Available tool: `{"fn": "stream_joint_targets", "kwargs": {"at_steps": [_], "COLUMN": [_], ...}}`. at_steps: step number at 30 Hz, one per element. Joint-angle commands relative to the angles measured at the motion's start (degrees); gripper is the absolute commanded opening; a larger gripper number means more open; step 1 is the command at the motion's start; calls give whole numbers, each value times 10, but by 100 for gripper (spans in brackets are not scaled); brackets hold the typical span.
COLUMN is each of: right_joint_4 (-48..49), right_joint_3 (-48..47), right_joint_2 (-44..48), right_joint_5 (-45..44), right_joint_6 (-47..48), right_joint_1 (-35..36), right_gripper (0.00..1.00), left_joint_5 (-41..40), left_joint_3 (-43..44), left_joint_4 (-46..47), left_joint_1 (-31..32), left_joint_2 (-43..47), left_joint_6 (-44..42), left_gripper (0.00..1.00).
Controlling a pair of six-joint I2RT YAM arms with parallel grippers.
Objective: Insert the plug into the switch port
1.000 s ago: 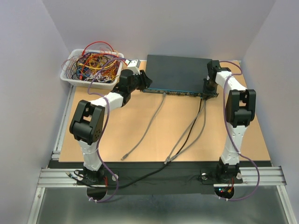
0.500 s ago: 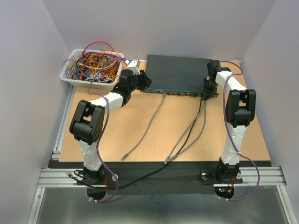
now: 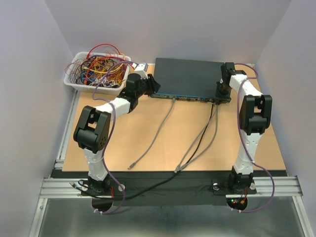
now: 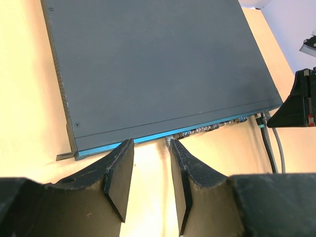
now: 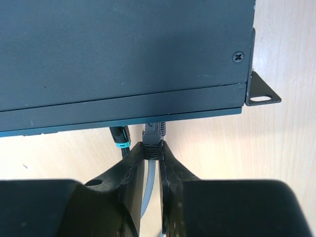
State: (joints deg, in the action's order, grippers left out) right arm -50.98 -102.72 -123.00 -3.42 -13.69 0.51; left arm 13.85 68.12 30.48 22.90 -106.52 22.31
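Grip looks set for a straight push: R gripper (image 5: 152, 150) pinched tight on the plug (image 5: 153, 132), nose at a port near R end of the switch (image 3: 190, 78), flat on far side of table (image 3: 187, 123). L gripper (image 4: 149, 153) by switch's L front corner, fingers apart, empty, prob. to brace it.

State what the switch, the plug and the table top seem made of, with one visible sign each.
Switch: probably painted sheet metal, matt dark grey; screwed corner, thin bent mounting ear.
Plug: likely moulded plastic, dull grey, ridged.
Table top: wood or wood-look laminate, pale, faint grain.
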Motion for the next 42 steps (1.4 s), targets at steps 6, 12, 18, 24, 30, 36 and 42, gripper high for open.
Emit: {"fn": "stream_joint_targets", "kwargs": {"at_steps": [6,12,18,24,30,36,42], "right_joint_4": [127,162,171,170,170,171,171], "right_joint_3": [0,57,50,13,-8,-18,-20], "right_joint_2": [42,31,20,14,8,-5,-7], "right_joint_5": [-20,-18,-18,4,32,77,89], "right_joint_6": [5,0,0,2,7,22,34], "right_joint_1": [-16,-26,-34,-35,-27,-26,-19], "right_gripper": [0,0,0,1,0,0,0], "left_joint_5": [-3,-4,-5,-4,-3,-4,-4], "left_joint_3": [1,-3,-3,1,3,4,7], "left_joint_4": [16,15,15,15,16,15,15], "left_joint_1": [0,0,0,-1,0,-2,-2], "left_joint_2": [20,23,20,15,8,6,4], "left_joint_6": [-10,-12,-14,-13,-11,-12,-12], "left_gripper": [46,46,46,46,46,46,46]}}
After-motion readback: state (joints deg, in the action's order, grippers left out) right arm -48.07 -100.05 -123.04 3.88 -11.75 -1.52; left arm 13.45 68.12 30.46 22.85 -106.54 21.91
